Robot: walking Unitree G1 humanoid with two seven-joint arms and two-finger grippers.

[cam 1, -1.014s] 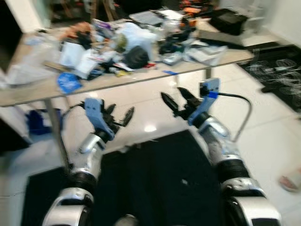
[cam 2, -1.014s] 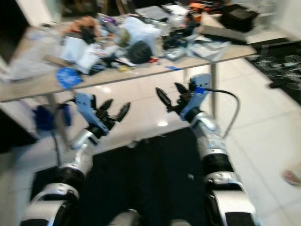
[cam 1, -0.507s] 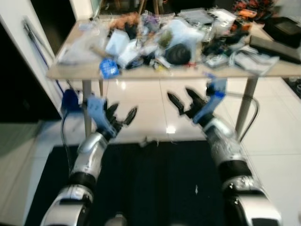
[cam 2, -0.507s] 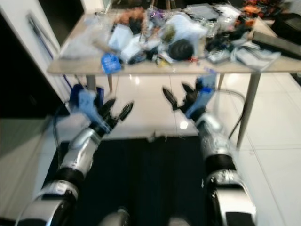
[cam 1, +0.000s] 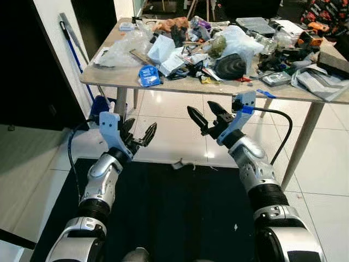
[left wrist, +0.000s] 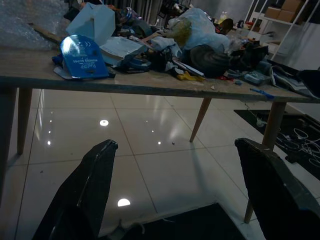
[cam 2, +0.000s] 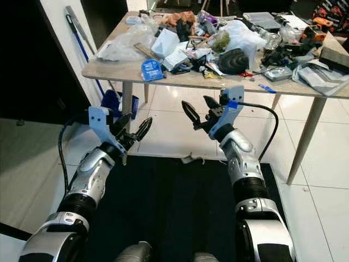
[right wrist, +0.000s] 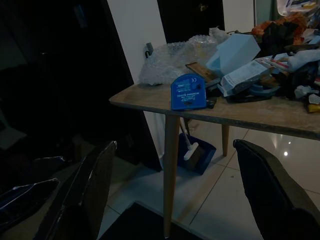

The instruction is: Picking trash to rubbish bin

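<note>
A small crumpled scrap of trash point(cam 1: 182, 164) lies on the white tile at the far edge of the black mat point(cam 1: 174, 213). Both arms reach forward above the mat, short of the table. My left gripper point(cam 1: 138, 131) is open and holds nothing, to the left of the scrap and above it. My right gripper point(cam 1: 201, 111) is open too, also holding nothing, above the scrap and slightly right. A wooden table point(cam 1: 180, 87) ahead is heaped with bags, wrappers, boxes and tools, with a blue round package point(cam 1: 148, 75) at its near edge.
A blue dustpan point(cam 2: 113, 101) stands on the floor under the table's left end. A long-handled tool point(cam 1: 73, 38) leans on the white wall at the left, beside a dark doorway. Slanted table legs point(cam 1: 302, 153) stand at the right. Glossy tile spreads beneath the table.
The camera has swung, so the table now sits straight ahead and the picture is sharp. Both arms keep the same raised pose with open fingers.
</note>
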